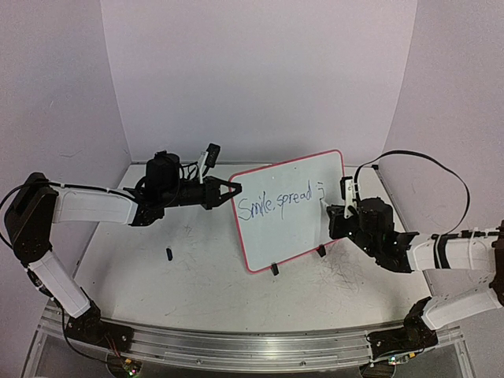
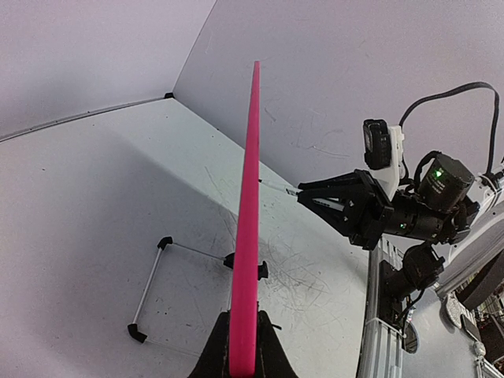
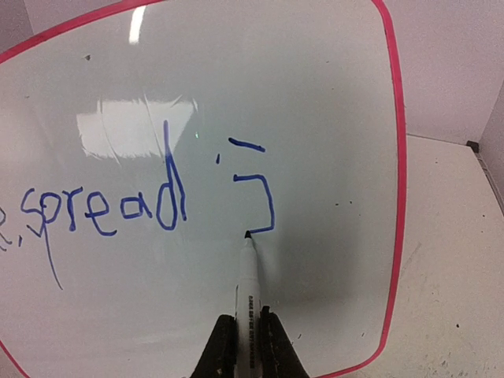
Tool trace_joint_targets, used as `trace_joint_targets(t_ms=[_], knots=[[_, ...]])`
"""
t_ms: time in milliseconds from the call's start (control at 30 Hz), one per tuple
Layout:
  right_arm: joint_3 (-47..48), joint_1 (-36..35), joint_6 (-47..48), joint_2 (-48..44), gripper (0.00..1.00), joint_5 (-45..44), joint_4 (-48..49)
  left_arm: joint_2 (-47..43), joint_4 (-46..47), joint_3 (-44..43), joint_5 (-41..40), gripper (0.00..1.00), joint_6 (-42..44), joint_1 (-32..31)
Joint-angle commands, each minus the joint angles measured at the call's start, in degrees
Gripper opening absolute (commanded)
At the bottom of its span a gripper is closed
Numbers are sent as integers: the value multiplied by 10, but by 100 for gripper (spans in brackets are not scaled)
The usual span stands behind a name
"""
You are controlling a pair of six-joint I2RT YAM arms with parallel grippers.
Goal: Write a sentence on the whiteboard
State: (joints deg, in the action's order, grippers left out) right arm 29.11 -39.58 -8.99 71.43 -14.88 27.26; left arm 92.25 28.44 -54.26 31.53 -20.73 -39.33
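Note:
The whiteboard (image 1: 303, 232) with a pink-red rim stands tilted on its black clip feet at mid-table. The sentence (image 1: 276, 203) in blue reads "Smile, spread" plus a started letter. My left gripper (image 1: 233, 190) is shut on the board's left rim, seen edge-on as a pink strip (image 2: 250, 197) between its fingers (image 2: 211, 358). My right gripper (image 3: 247, 340) is shut on a white marker (image 3: 249, 276). The marker's tip touches the board (image 3: 331, 94) at the lower end of a hooked blue stroke (image 3: 264, 201), right of "spread" (image 3: 102, 209).
A small dark marker cap (image 1: 169, 253) lies on the scuffed white tabletop (image 1: 197, 291) left of the board. A wire stand leg (image 2: 150, 287) sticks out behind the board. Lilac walls close in the back and sides. A metal rail (image 1: 236, 342) runs along the near edge.

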Motion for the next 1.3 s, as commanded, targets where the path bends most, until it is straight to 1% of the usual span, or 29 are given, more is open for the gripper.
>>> trace_joint_targets(t_ms=[0,100,200,333,700,967,1267], knots=[[16,-7,8,-13,0,19,10,-7,-53,4,12,0,49,-8],[14,-7,7,-27,0,12,11,-5,-53,3,12,0,49,-8],[6,-7,3,-61,0,-10,11,-5,-53,4,11,0,50,-8],[2,7,1,-86,0,-23,-1,-7,-53,3,11,0,50,-8],[28,22,25,-27,0,-10,25,-6,-53,4,10,0,51,-8],[24,23,26,-31,0,-21,42,-3,-53,2,12,0,50,-8],[34,29,29,-10,0,-13,53,-3,-53,3,12,0,48,-8]])
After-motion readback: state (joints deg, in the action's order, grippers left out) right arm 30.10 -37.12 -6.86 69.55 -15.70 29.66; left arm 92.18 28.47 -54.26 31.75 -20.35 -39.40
